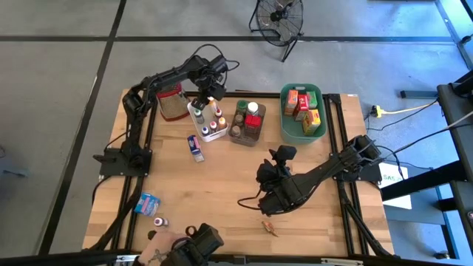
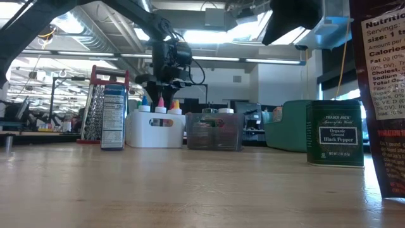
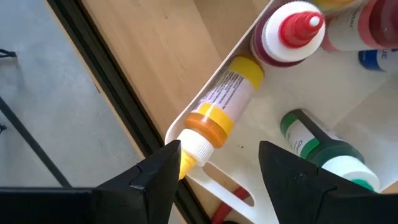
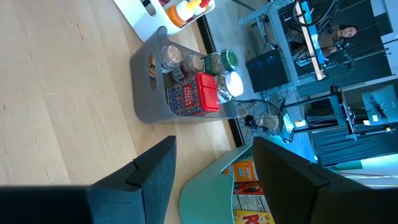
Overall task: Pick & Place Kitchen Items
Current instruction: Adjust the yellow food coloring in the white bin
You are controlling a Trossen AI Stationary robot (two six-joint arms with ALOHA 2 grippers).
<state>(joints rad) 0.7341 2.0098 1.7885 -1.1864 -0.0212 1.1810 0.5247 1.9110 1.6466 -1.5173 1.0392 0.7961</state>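
The left gripper hangs over the white tub, hiding part of it; its jaws stand apart over a tipped yellow bottle beside the upright red-capped and green ones. The brown tub holds jars and a red tin; the green tub holds boxes (labels unreadable). The right gripper waits mid-table, jaws apart and empty.
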